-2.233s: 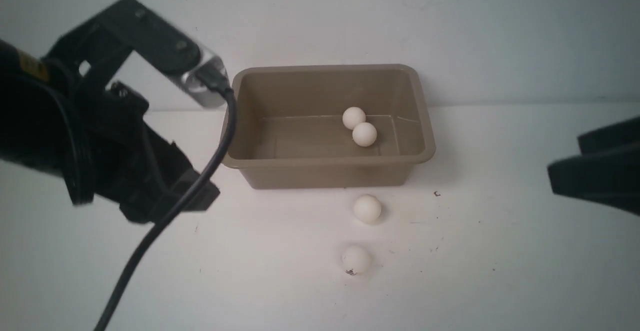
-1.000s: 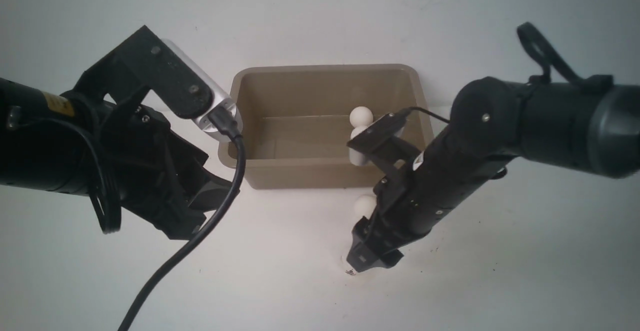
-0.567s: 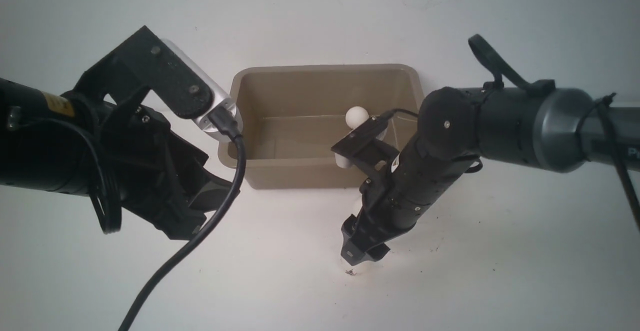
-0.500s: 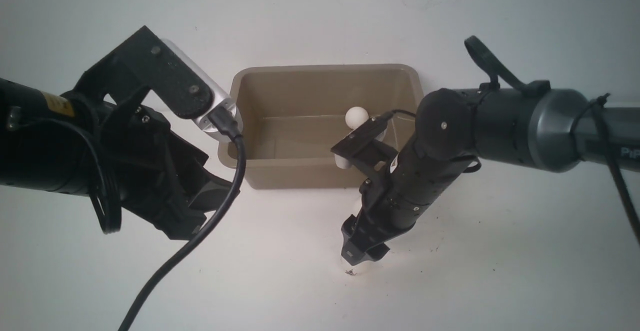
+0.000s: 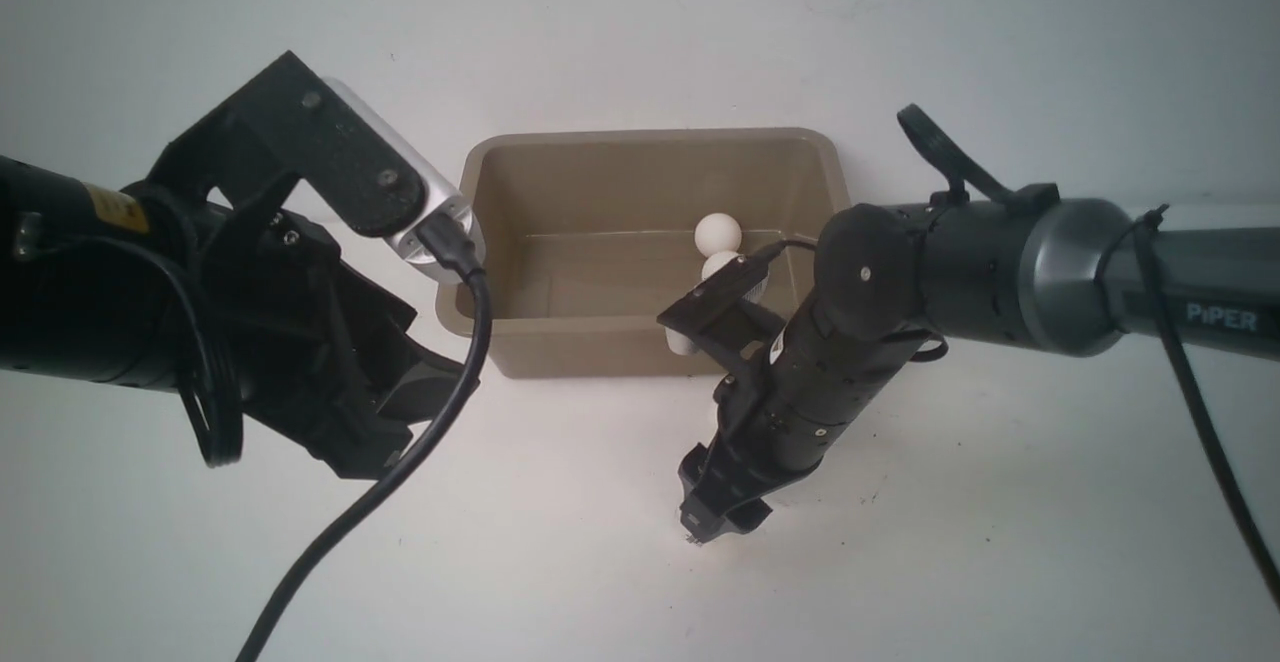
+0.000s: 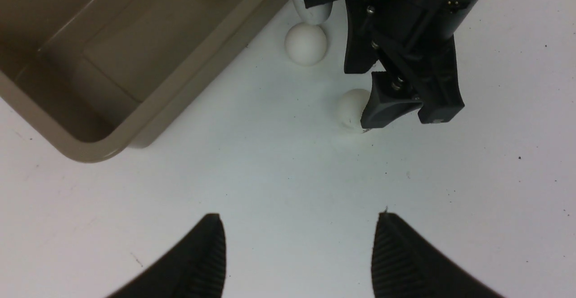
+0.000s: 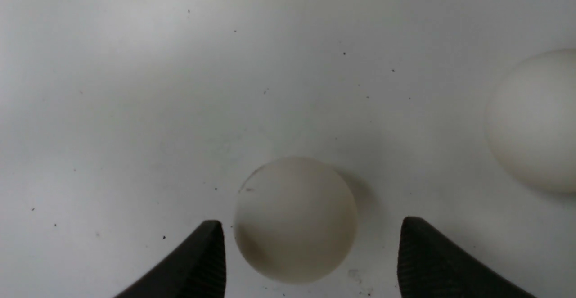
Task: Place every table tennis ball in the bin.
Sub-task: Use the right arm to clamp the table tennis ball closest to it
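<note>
The taupe bin [image 5: 560, 327] stands at the middle back of the white table, holding two table tennis balls [image 5: 718, 233], the nearer one half hidden by my right wrist. In front of the bin, two more lie on the table. My right gripper [image 7: 310, 226] is down at the table, open, straddling the near ball [image 7: 294, 219] with a gap on each side. The other ball [image 7: 535, 120] lies between it and the bin. In the front view the right gripper [image 5: 712, 524] covers both. My left gripper [image 6: 299, 217] hovers open and empty left of the bin.
A black cable [image 5: 400, 487] hangs from my left wrist down to the table's front edge. The right arm [image 5: 1000, 262] reaches in from the right across the bin's front right corner. A white wall rises right behind the bin.
My right arm swung in from the right and came down over the near ball, which the front view no longer shows. The left arm has stayed still for the last second.
</note>
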Robot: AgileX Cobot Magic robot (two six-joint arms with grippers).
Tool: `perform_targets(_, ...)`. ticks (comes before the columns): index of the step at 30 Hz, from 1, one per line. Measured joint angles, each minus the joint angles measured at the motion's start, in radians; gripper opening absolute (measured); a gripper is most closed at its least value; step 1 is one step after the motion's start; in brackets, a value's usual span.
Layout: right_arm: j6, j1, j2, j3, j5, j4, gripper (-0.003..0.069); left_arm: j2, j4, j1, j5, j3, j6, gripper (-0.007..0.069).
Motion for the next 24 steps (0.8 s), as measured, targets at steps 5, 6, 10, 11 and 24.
perform_targets(5, -0.014, 0.000, 0.000, 0.000, 0.000, 0.029, 0.0464, 0.000, 0.000, 0.000, -0.016, 0.000, 0.000, 0.0394)
perform_targets(6, -0.025, 0.000, 0.000, 0.000, -0.001, 0.042, 0.0464, 0.000, 0.000, 0.000, -0.022, 0.000, 0.000, 0.0394)
perform_targets(10, -0.058, 0.000, 0.000, 0.000, -0.002, 0.093, 0.0464, 0.000, 0.000, 0.000, -0.024, 0.000, 0.000, 0.0394)
perform_targets(11, -0.064, 0.000, 0.000, 0.000, -0.002, 0.103, 0.0464, 0.000, 0.000, 0.000, -0.024, 0.000, 0.000, 0.0394)
perform_targets(24, -0.094, 0.000, 0.043, -0.004, -0.020, 0.137, 0.0463, 0.000, 0.000, 0.000, -0.025, 0.000, 0.000, 0.0394)
